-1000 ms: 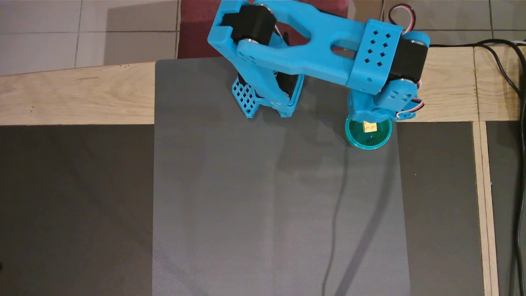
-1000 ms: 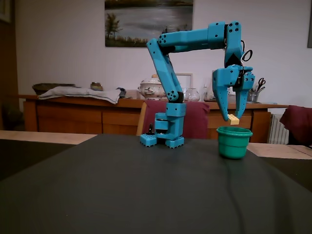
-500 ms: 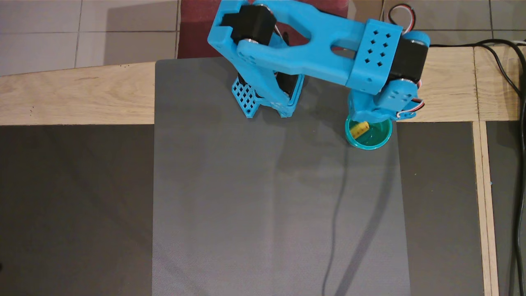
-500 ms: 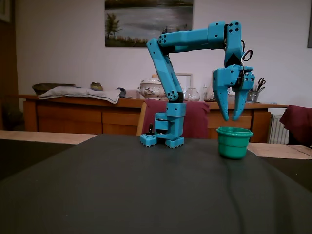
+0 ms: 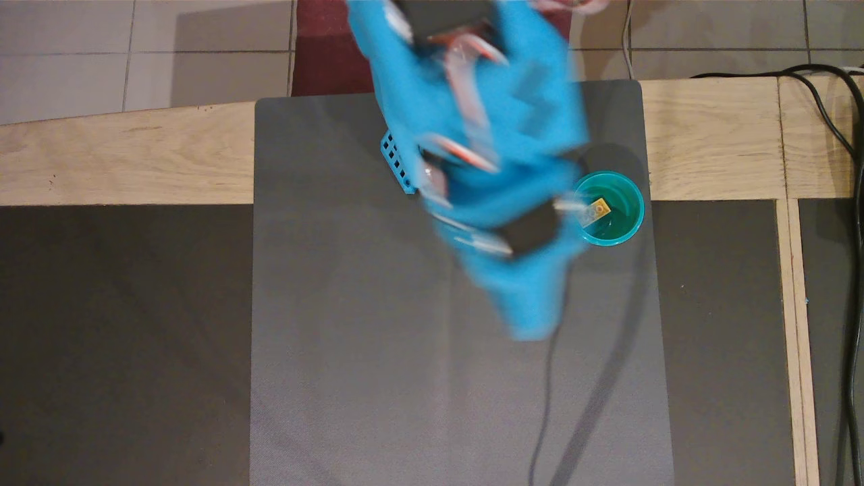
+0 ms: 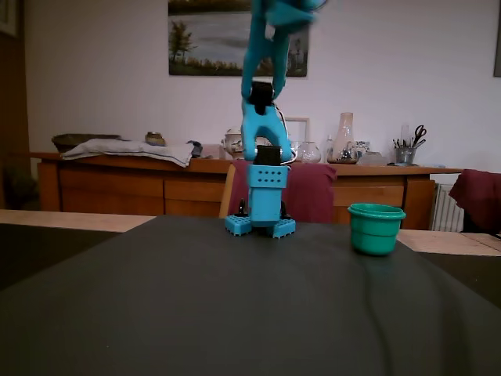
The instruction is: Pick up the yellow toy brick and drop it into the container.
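The yellow toy brick (image 5: pixel 597 210) lies inside the container, a round teal-green cup (image 5: pixel 628 202), against the cup's left inner side in the overhead view. In the fixed view the container (image 6: pixel 376 231) stands on the dark mat right of the arm's base, and its wall hides the brick. The blue arm (image 5: pixel 499 135) is smeared by motion and has swung left of the cup. Its blurred gripper (image 5: pixel 530 324) holds nothing that I can see, and the blur hides whether the jaws are open or shut.
A grey mat (image 5: pixel 378 351) covers the wooden table (image 5: pixel 121 162). The arm's base (image 6: pixel 262 223) sits at the mat's far edge. Black cables (image 5: pixel 847 135) run along the right edge in the overhead view. A sideboard (image 6: pixel 125 184) stands behind the table.
The gripper opened over the cup and the brick fell in. The arm has since swung fast from above the cup toward the middle of the mat, folding upward.
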`<move>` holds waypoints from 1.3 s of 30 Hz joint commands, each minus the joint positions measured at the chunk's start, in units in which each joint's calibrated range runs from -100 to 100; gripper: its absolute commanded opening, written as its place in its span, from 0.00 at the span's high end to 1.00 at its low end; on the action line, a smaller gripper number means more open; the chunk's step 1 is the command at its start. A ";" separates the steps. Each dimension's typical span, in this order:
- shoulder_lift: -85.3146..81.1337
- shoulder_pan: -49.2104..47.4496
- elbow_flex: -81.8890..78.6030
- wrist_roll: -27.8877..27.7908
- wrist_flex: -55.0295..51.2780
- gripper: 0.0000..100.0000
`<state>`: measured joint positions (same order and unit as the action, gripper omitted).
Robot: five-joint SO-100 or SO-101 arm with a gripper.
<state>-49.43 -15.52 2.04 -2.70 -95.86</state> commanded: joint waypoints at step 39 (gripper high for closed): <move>-49.56 5.81 -98.79 2.75 33.80 1.00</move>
<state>-98.64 -9.87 -96.92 0.21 -62.69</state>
